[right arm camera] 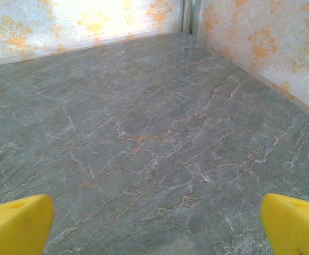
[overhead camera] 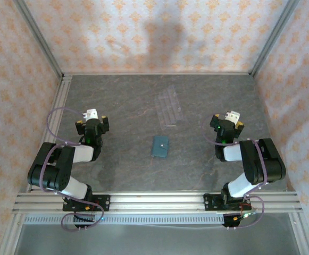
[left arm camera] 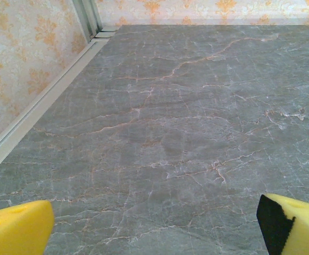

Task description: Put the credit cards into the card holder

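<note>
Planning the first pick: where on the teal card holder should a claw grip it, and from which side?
Probably from straight above, pinching the card holder across its two long edges, left and right in the top view. It lies flat and closed on the table, too thin for a side approach, and that span is the narrower one.

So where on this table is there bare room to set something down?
Bare table runs between the left gripper and the clear slotted rack, with the card holder nearer; likewise from those to the right gripper. The far strip behind the rack is free too. Tightest: the gap between rack and holder.
</note>
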Controlling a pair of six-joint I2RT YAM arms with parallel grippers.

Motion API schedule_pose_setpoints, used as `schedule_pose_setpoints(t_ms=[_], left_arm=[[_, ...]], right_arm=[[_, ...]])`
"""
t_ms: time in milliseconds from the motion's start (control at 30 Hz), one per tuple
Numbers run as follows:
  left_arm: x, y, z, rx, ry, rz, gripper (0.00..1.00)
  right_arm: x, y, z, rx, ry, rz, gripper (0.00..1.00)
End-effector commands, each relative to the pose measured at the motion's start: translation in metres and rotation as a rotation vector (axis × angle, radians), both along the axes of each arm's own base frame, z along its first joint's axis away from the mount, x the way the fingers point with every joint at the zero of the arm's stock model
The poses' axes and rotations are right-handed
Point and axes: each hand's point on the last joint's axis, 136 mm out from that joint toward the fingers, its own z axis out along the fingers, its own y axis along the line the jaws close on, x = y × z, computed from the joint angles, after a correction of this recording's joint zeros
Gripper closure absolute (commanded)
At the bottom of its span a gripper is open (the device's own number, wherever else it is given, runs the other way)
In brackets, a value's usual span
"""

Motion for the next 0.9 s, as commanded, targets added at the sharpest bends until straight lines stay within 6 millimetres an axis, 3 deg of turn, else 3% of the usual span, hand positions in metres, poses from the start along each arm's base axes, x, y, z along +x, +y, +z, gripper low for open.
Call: schedule_pose_setpoints(t_ms=[0, 100, 300, 400, 867], left_arm=[[0.005, 0.001, 0.009, -0.003, -0.031, -0.001, 0.00], [0.007, -0.011, 0.008, -0.001, -0.023, -0.073, 0.01], [-0.010, 0.008, 0.014, -0.008, -0.096, 0.048, 0.01], [0.003, 0.006, 0.010, 0.004, -0.033, 0.038, 0.00], [0.004, 0.002, 0.009, -0.003, -0.030, 0.008, 0.00]], right_arm=[[0.005, 0.000, 0.005, 0.014, -0.016, -0.003, 0.01], [0.005, -0.001, 0.005, 0.014, -0.018, -0.003, 0.01], [0.005, 0.000, 0.005, 0.015, -0.017, -0.002, 0.01], [0.005, 0.000, 0.005, 0.015, -0.017, -0.002, 0.01], [0.005, -0.001, 0.005, 0.015, -0.017, -0.003, 0.01]])
